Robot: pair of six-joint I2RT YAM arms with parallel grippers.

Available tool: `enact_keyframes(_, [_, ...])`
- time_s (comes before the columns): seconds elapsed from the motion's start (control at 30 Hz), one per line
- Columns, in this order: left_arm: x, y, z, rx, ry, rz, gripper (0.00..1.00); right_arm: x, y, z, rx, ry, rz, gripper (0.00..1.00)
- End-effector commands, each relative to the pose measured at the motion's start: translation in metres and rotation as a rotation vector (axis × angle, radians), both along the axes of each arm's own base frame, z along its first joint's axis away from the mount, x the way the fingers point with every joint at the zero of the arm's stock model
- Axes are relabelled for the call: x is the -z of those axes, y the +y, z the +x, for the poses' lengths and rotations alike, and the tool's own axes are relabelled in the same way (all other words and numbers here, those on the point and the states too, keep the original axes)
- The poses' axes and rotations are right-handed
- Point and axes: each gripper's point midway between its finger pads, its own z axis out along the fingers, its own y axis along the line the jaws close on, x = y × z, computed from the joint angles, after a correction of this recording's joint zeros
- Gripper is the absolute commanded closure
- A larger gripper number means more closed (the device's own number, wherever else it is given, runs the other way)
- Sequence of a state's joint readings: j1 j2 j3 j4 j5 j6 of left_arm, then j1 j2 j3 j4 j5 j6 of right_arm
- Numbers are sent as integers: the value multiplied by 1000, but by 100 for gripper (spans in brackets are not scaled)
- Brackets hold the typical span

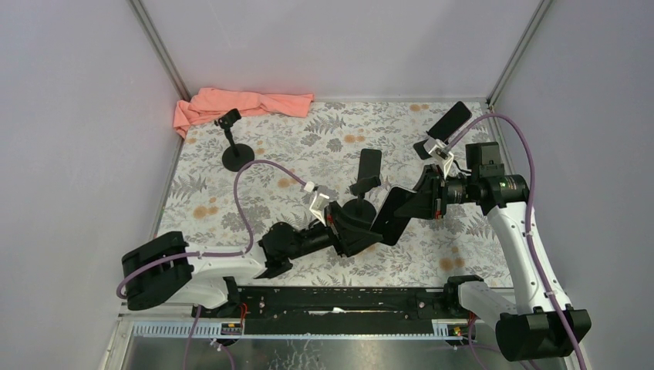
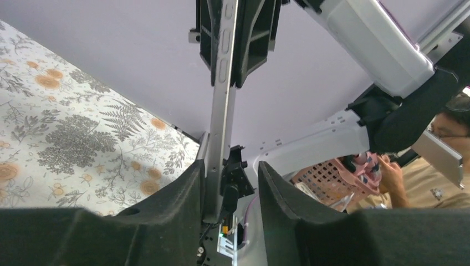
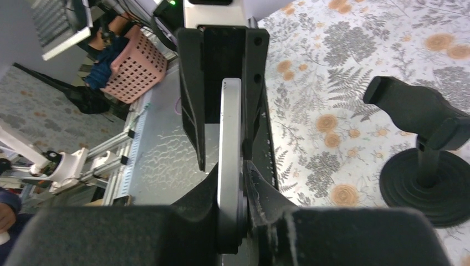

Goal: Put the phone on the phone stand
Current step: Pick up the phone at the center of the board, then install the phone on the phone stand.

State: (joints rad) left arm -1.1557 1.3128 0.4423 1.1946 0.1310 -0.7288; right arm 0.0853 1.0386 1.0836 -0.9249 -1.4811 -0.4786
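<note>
The right claw (image 3: 229, 180) gripped one end of the black silver-edged phone (image 3: 230, 127) above the floral counter (image 3: 343, 83), near the black round-based phone stand (image 3: 422, 144), while the left claw (image 2: 228, 173) stood open around the other.

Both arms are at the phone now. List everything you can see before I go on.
phone: 1, silver edge, edge-on between both end effectors
centre phone stand: 1, black, beside the phone
back-left phone stand: 1, black, near the cloth
cloth: 1, salmon, back-left corner
dark slab: 1, black, back right, tilted; its black stand base shows
table cover: 1, grey floral with orange blooms
basket: 1, pink, off the table
people: 2, one in tan, one with a dark blue sleeve, off the table
left end effector: 1, black, open around the phone
right end effector: 1, black, shut on the phone
</note>
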Motion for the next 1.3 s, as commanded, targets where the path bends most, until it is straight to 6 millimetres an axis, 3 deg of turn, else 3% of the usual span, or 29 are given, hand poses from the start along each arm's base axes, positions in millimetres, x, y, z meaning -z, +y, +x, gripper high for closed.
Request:
enact_keyframes(0.0, [-16,14,15,-94,17,-29,46,-3,-1,3,20,-77,-22,100])
enact_keyframes(0.17, [1,43,38,-253,74,68,19,9,-14,20,127,-139,-109,100])
enact_keyframes(0.27, [11,64,53,-365,101,149,3,28,-28,34,224,-151,-200,100])
enact_keyframes(0.3, [13,70,56,-391,105,169,1,34,-33,39,258,-151,-218,100])
enact_keyframes(0.43, [21,88,69,-461,151,254,1,49,-41,40,306,-151,-233,100])
enact_keyframes(0.63, [29,91,94,-556,263,379,1,54,-43,40,321,-153,-237,100])
enact_keyframes(0.83, [42,84,113,-650,393,508,18,57,-44,40,330,-149,-232,100])
enact_keyframes(0.93, [45,82,117,-671,429,548,22,59,-44,40,334,-147,-231,100])
enact_keyframes(1.1, [30,88,119,-700,435,537,29,58,-44,41,335,-142,-222,100])
enact_keyframes(1.27, [14,88,119,-696,418,548,29,58,-44,42,335,-137,-216,100])
